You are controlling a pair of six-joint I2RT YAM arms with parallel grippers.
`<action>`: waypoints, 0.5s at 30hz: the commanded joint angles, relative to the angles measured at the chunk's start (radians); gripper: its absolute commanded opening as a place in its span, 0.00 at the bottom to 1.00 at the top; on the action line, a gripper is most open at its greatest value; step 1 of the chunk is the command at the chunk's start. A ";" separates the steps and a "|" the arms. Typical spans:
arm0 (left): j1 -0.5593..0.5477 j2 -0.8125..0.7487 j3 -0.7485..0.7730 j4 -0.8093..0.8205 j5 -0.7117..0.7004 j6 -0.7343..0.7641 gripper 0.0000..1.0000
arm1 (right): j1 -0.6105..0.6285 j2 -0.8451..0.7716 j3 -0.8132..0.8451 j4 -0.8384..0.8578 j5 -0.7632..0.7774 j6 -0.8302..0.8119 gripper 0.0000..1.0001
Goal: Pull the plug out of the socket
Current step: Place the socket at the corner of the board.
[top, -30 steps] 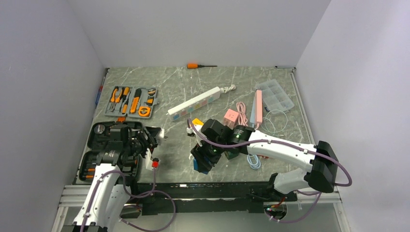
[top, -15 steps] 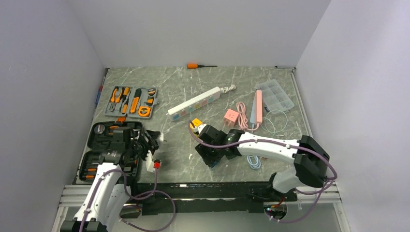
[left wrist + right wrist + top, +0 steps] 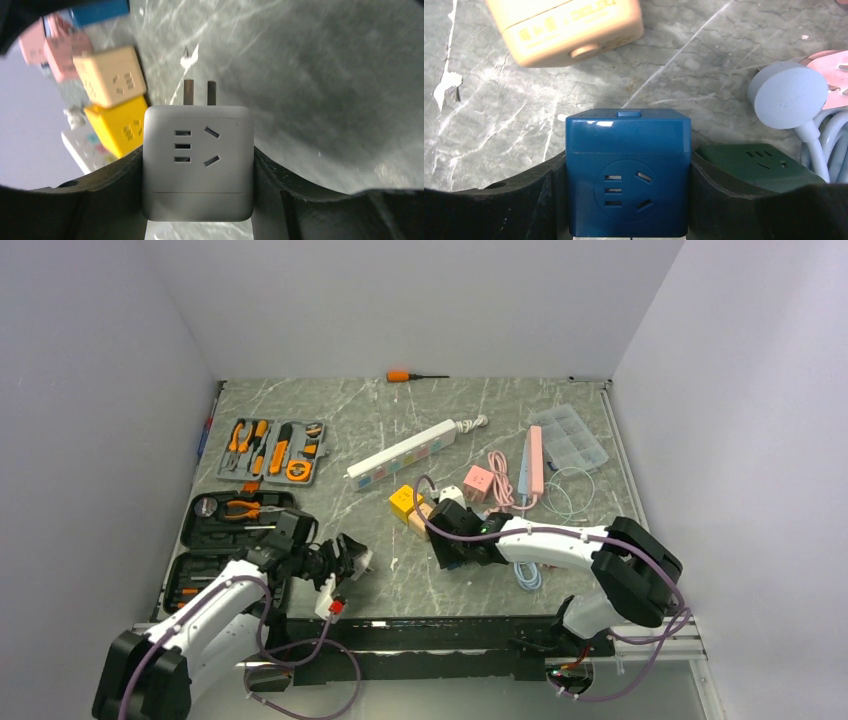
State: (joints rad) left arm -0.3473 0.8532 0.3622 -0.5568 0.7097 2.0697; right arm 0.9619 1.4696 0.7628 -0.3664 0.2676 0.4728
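Observation:
My left gripper (image 3: 197, 167) is shut on a white cube plug (image 3: 197, 150) with its two metal prongs (image 3: 199, 92) bare and pointing away over the marble table. In the top view the left gripper (image 3: 352, 560) is low near the front edge, left of centre. My right gripper (image 3: 626, 175) is shut on a dark blue cube socket (image 3: 626, 150), whose front outlet is empty. In the top view the right gripper (image 3: 453, 545) is in the middle of the table, well apart from the left one.
Yellow (image 3: 405, 500) and beige (image 3: 421, 519) cubes lie beside the right gripper, and a green cube (image 3: 759, 162) and a grey round plug (image 3: 786, 95) are close by. A white power strip (image 3: 405, 450), a pink strip (image 3: 535, 460), an organiser box (image 3: 570, 435) and tool cases (image 3: 215, 540) lie around.
My left gripper has swung right and toward the front edge with the white plug. My right gripper has moved right and farther from the front edge with the blue socket.

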 commanded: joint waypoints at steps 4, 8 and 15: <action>-0.187 0.085 -0.013 0.171 0.052 0.474 0.04 | -0.032 -0.087 -0.020 0.040 0.049 0.039 0.71; -0.248 0.136 -0.019 0.232 0.047 0.433 0.06 | -0.037 -0.117 0.011 0.041 0.033 0.034 0.88; -0.282 0.212 -0.049 0.285 0.024 0.392 0.16 | -0.046 -0.173 0.060 0.035 0.030 0.017 1.00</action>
State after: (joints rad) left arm -0.6174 1.0462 0.3382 -0.3233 0.7212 2.0697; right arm 0.9260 1.3548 0.7692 -0.3435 0.2775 0.5045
